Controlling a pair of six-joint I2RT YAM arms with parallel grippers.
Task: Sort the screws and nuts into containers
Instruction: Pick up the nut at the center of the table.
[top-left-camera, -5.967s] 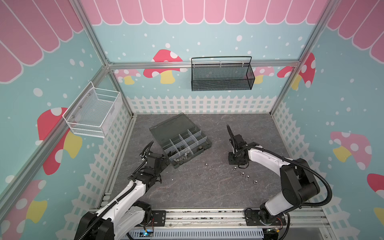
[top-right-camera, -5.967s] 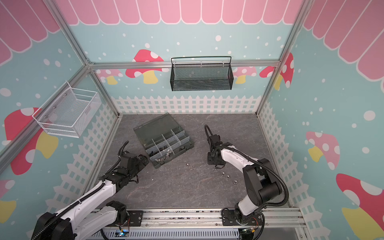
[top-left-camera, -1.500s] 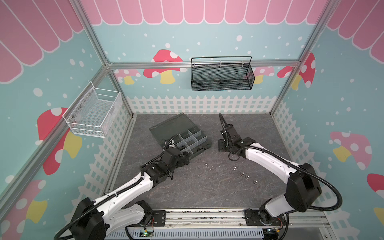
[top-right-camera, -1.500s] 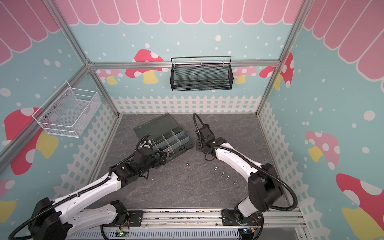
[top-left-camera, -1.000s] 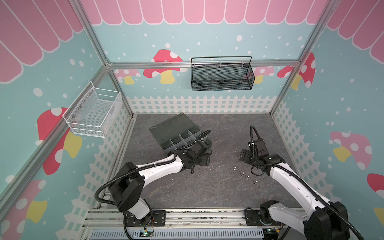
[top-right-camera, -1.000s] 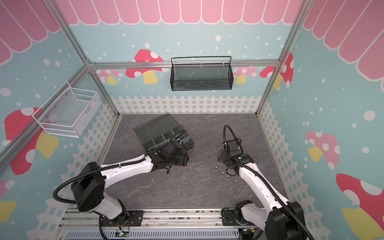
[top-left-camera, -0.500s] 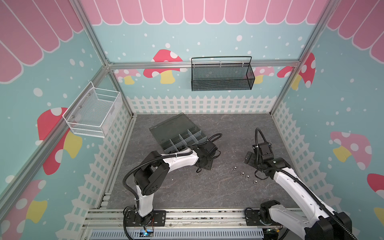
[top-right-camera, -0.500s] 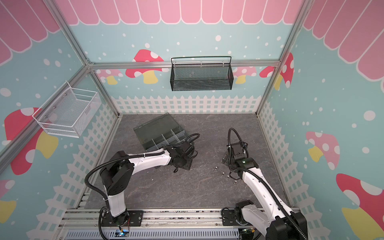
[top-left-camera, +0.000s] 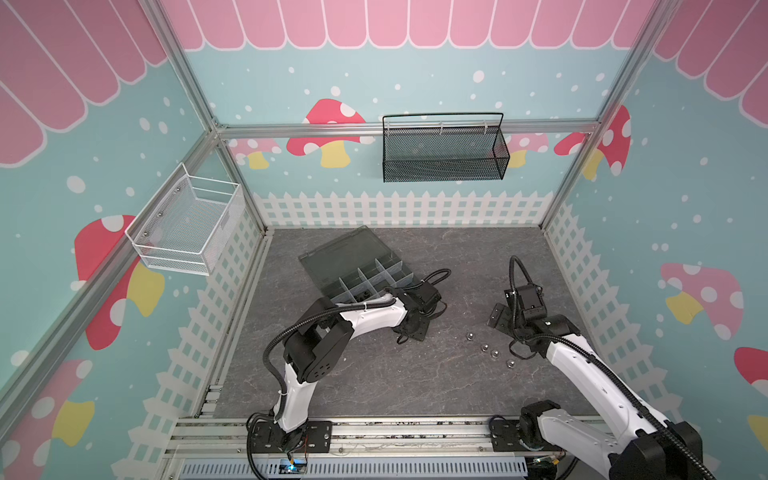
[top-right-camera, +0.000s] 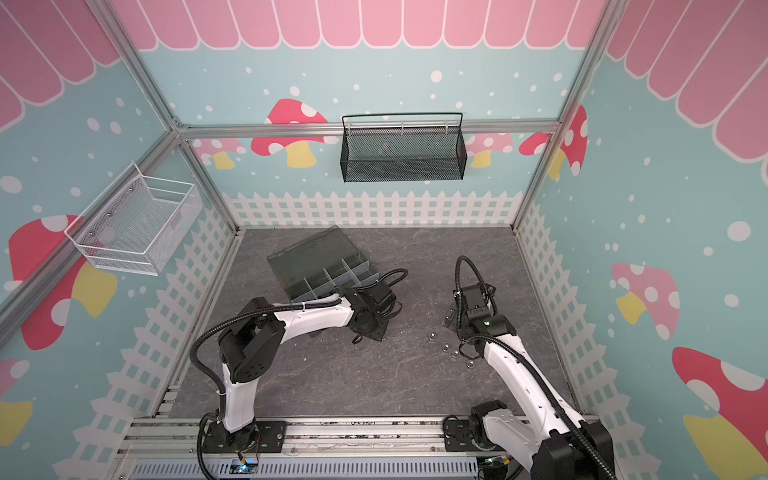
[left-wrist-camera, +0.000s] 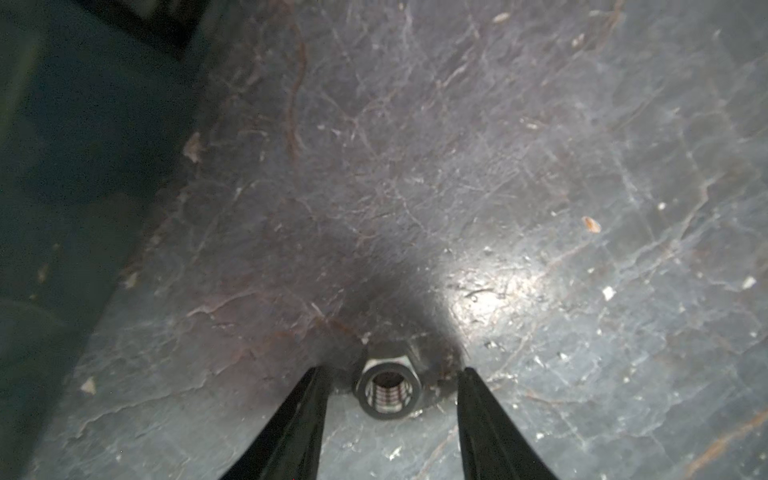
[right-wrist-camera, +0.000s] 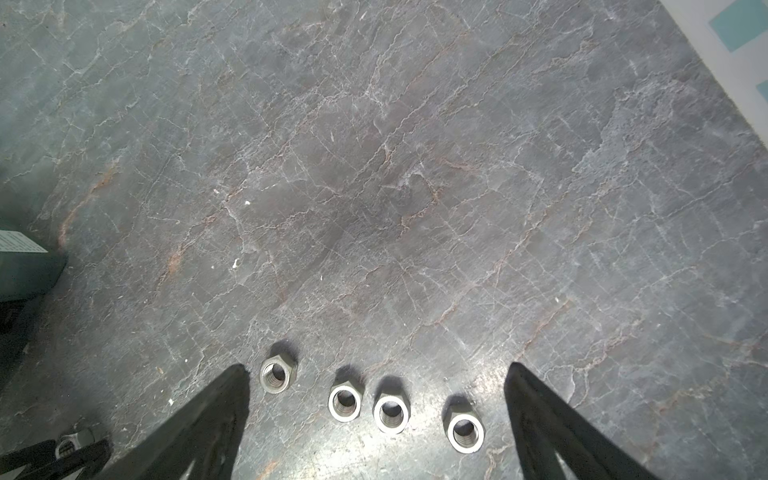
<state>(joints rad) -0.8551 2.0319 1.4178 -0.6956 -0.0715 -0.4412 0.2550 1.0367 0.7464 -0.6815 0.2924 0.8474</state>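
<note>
Four silver nuts (right-wrist-camera: 390, 409) lie in a loose row on the grey tabletop (top-left-camera: 374, 374), between the widely parted fingers of the right end effector (right-wrist-camera: 376, 382), which holds nothing. Bare tabletop stretches beyond them toward the fence-printed wall edge. One more nut (left-wrist-camera: 387, 391) sits threaded hole up between the fingers of the left end effector (left-wrist-camera: 390, 384); these stand partly apart, with a gap on each side of the nut, so they grip nothing. In both top views this end effector (top-left-camera: 411, 326) works just beside the near corner of the organizer box (top-left-camera: 361, 270), whose lid lies open. Open tabletop separates the two arms.
</note>
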